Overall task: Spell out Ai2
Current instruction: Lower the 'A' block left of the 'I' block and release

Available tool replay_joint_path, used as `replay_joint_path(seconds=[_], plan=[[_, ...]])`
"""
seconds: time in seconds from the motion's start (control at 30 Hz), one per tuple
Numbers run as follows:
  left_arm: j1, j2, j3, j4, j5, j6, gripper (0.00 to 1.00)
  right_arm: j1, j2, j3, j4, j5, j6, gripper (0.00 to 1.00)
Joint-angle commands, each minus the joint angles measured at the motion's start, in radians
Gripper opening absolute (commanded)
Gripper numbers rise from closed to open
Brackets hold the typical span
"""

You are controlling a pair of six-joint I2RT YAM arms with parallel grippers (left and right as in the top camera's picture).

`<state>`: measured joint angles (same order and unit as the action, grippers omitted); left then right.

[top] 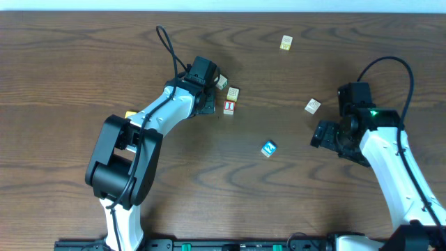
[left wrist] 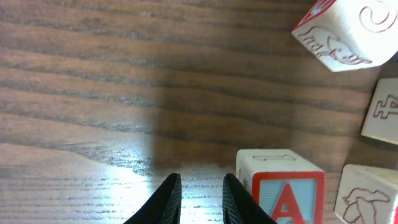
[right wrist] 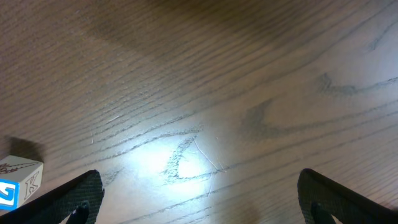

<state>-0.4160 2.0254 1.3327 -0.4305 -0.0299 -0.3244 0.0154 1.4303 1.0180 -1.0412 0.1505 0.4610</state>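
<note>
My left gripper (top: 209, 104) (left wrist: 200, 190) is all but shut, with only a narrow gap and nothing between its fingers, low over the table. Just right of its right finger stands the block with a red A (left wrist: 283, 186). A block with a red I (top: 229, 107) lies just right of that gripper. A blue-faced block (top: 269, 148) (right wrist: 18, 185) lies alone mid-table. My right gripper (top: 322, 134) (right wrist: 199, 199) is open wide and empty, to the right of the blue block.
Two more wooden blocks (top: 221, 81) (top: 233, 93) crowd the left gripper; picture blocks (left wrist: 345, 31) (left wrist: 367, 196) show in its wrist view. Loose blocks lie at the far side (top: 286, 43) and at the right (top: 313, 105). A yellow item (top: 130, 115) sits beside the left arm.
</note>
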Motion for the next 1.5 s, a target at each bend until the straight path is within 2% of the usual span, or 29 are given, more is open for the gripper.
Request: replay_joint_path(seconds=[0.0, 0.23, 0.33, 0.5, 0.57, 0.63, 0.97, 1.47], plan=[[0.003, 0.015, -0.003, 0.013, -0.023, 0.01, 0.24, -0.002, -0.011, 0.012, -0.003, 0.011, 0.013, 0.99], [0.002, 0.015, -0.003, 0.024, -0.017, 0.006, 0.24, -0.002, -0.011, 0.012, -0.002, 0.011, 0.013, 0.99], [0.002, 0.015, -0.003, 0.026, 0.011, 0.006, 0.29, -0.002, -0.011, 0.012, -0.002, 0.011, 0.013, 0.99], [0.002, 0.015, -0.003, 0.034, 0.013, 0.006, 0.3, -0.002, -0.011, 0.012, -0.002, 0.011, 0.013, 0.99], [0.002, 0.015, -0.003, 0.044, 0.008, 0.007, 0.36, -0.002, -0.011, 0.012, -0.002, 0.011, 0.013, 0.99], [0.002, 0.015, -0.003, 0.056, -0.007, 0.007, 0.37, -0.002, -0.011, 0.012, -0.002, 0.011, 0.013, 0.99], [0.002, 0.015, -0.003, 0.092, -0.032, 0.007, 0.37, -0.002, -0.011, 0.012, -0.002, 0.011, 0.013, 0.99], [0.0, 0.015, -0.003, 0.092, 0.05, 0.002, 0.36, -0.002, -0.011, 0.012, 0.002, 0.011, 0.013, 0.99]])
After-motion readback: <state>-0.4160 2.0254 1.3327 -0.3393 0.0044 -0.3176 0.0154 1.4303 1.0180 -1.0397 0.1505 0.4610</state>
